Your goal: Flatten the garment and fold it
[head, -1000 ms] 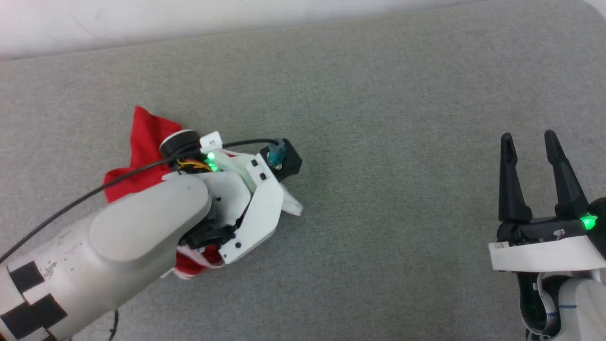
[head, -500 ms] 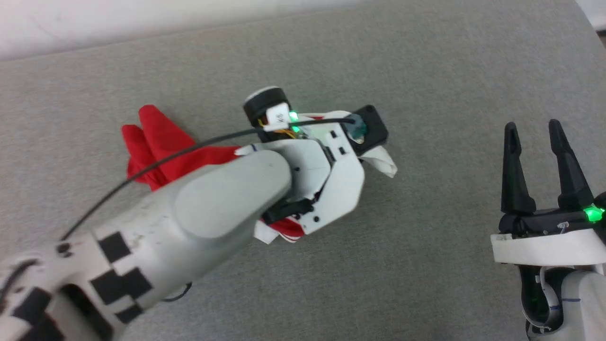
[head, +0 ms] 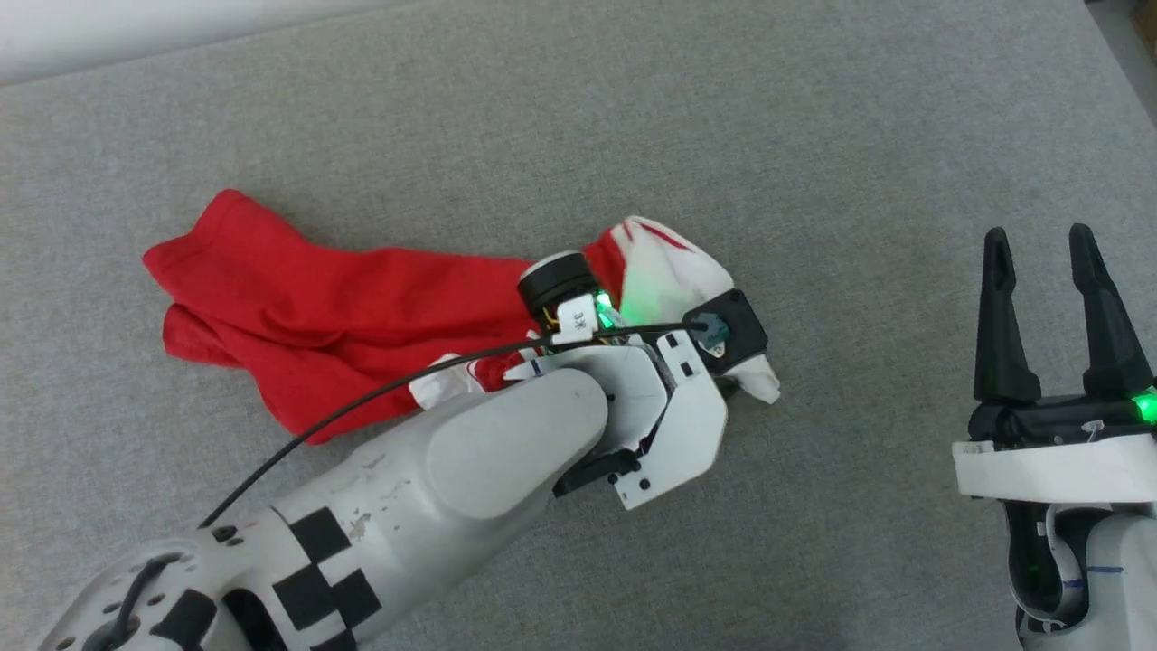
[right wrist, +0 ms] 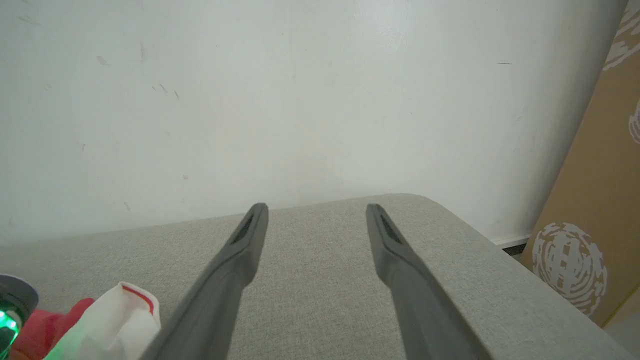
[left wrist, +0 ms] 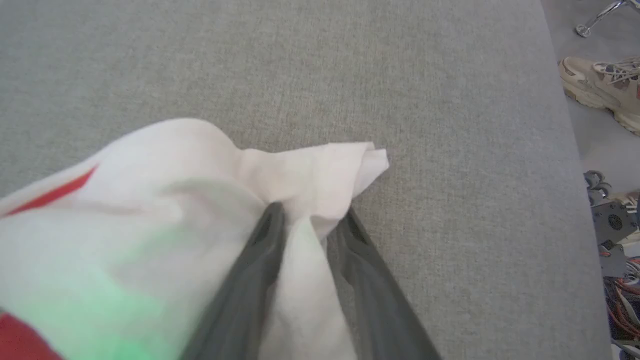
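Note:
The garment (head: 316,307) lies bunched and stretched out on the grey surface (head: 813,163), its red body trailing to the left and a white sleeve (head: 673,267) with red stripes at the right end. My left gripper (left wrist: 311,219) is opening to let go of the garment, a fold of that white sleeve (left wrist: 300,180) still between its dark fingers (left wrist: 260,265); in the head view the wrist hides the fingertips. My right gripper (head: 1039,249) stands open at the right, well apart from the cloth, with nothing between its fingers (right wrist: 240,250). The chest lettering is hidden.
The grey padded surface ends at a white wall (right wrist: 300,100) behind. Its rounded right edge (right wrist: 500,260) drops off beside a brown cardboard panel (right wrist: 595,200). A person's shoe (left wrist: 600,85) and some cables (left wrist: 620,295) lie on the floor past that edge.
My left gripper has dragged the garment to the right, and the red body now trails out behind it instead of sitting in a heap. The right gripper stays open in place.

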`<state>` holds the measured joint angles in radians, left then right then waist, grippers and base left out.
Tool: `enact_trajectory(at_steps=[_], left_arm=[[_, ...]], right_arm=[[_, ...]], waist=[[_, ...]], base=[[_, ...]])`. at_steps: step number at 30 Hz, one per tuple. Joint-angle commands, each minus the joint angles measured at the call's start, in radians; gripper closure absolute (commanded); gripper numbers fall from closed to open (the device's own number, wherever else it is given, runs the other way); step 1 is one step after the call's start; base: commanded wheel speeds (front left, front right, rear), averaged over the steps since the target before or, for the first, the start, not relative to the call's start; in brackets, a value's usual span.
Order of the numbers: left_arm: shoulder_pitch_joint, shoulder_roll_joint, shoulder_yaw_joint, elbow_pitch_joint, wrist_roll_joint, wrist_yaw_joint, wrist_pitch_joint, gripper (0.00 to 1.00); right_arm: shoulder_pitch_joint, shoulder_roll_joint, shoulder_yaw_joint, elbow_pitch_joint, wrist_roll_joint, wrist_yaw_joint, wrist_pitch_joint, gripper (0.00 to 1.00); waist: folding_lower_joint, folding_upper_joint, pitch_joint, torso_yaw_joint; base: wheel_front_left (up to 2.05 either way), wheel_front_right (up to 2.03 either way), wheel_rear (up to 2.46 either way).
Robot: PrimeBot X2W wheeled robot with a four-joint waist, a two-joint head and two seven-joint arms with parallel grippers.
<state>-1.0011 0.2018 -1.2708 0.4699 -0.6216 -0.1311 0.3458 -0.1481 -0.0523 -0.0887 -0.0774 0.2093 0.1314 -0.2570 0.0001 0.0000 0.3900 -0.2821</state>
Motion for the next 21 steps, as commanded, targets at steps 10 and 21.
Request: enact_trajectory(at_steps=[10,21], left_arm=[[-0.009,0.002,0.098,0.078,0.000,0.073,-0.551,0.00],[0.297,0.243,0.574,-0.308,0.102,0.405,-0.607,0.00]], right_arm=[[0.048,0.002,-0.018,-0.023,-0.112,-0.001,-0.005,0.00],[0.021,-0.020,0.045,-0.092,-0.264,-0.001,-0.005,0.00]], waist=[[-0.0001,0.0000,-0.195,0.142],[-0.0001,0.0000,-0.264,0.220]], base=[[0.00,0.00,0.00],[0.00,0.00,0.00]])
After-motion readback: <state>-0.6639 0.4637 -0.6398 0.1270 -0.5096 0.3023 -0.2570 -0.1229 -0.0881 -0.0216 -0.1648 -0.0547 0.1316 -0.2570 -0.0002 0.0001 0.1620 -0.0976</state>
